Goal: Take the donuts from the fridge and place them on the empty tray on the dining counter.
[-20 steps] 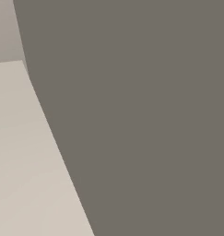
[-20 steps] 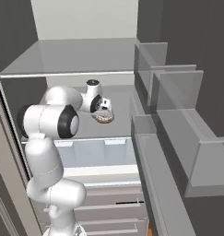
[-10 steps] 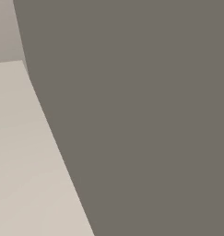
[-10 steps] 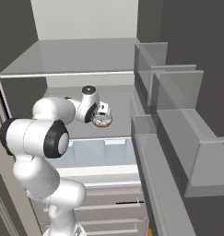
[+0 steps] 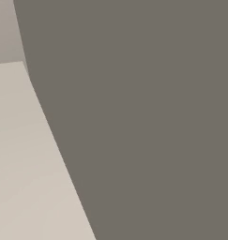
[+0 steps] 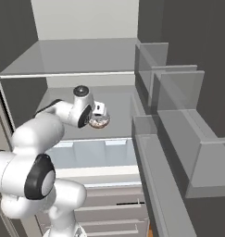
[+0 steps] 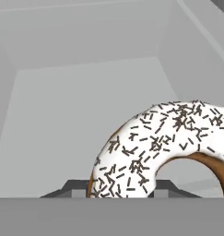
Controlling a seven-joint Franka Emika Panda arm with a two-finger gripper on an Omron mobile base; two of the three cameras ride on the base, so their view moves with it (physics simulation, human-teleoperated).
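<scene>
The fridge [image 6: 86,60] is seen open in the right base view, with grey shelves [image 6: 77,58] inside and a pale drawer [image 6: 93,152] lower down. Door bins [image 6: 178,134] are seen on the right side.

The gripper [image 6: 98,119] is held over the lower shelf, just above the drawer. A donut [image 6: 99,122] is pinched in it, so the jaws are closed on the donut. In the hand view the donut [image 7: 164,152] is seen up close (brown, with white icing and dark sprinkles). It is lifted off the shelf, and the grey shelf and back wall of the fridge are seen behind it.

In the left base view a big dark grey panel [image 5: 143,117] is seen close up, with a pale floor [image 5: 26,178] beside it.
</scene>
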